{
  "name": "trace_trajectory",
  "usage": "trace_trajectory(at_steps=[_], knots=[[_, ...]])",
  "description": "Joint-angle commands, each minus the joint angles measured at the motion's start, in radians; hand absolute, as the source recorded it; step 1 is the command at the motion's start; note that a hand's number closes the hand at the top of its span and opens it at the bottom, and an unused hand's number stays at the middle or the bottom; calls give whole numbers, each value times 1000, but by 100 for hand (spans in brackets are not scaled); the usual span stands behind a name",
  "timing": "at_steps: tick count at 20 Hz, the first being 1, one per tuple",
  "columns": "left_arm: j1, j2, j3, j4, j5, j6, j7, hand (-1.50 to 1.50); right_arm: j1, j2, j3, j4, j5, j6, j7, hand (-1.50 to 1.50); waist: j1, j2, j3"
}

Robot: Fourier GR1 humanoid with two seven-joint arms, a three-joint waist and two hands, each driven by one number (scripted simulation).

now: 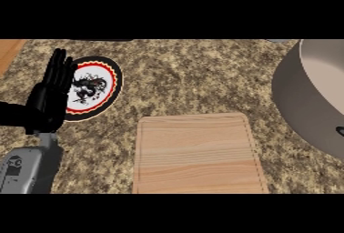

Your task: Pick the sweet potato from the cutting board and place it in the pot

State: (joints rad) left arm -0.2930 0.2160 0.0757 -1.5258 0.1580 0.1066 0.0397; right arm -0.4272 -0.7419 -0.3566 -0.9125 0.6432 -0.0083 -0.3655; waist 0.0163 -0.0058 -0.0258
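Note:
The wooden cutting board (198,154) lies at the lower middle of the counter, and its top is bare. No sweet potato shows anywhere in the head view. The big grey pot (302,100) stands at the right, cut off by the view's edge. A small dark shape (340,131) sits at the right edge on the pot's outer wall; I cannot tell what it is. My left hand (50,98) rests open at the left, fingers straight and pointing up, holding nothing. My right hand is out of view.
A round plate (101,86) with a red and black rim and a dark figure on white lies at the left, partly behind my left hand. Speckled granite counter (194,77) spreads between plate, board and pot. A wooden strip (10,50) shows at the top left corner.

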Motion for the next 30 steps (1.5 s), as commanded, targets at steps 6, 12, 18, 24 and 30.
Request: trace_trajectory(at_steps=[6,12,18,24,30], knots=[[3,-15,-20,-18,-24,26,32,0,-55,75,29,147,-62,137,-116,-150,12,12,28],[-15,5,10,-16,-1,5,15,0,-115,91,-85,175,-195,175,-189,-150,8,10,29],[0,12,30,3,13,-8,1,0,-163,64,-228,246,-346,287,-84,-150,-3,9,27],[-7,-3,9,29,-20,0,-28,0,-167,-38,-339,370,-437,350,-145,-150,-6,17,29],[-6,-3,13,28,-10,-12,-28,0,-162,-154,-413,527,-487,416,-227,-150,6,20,30]])
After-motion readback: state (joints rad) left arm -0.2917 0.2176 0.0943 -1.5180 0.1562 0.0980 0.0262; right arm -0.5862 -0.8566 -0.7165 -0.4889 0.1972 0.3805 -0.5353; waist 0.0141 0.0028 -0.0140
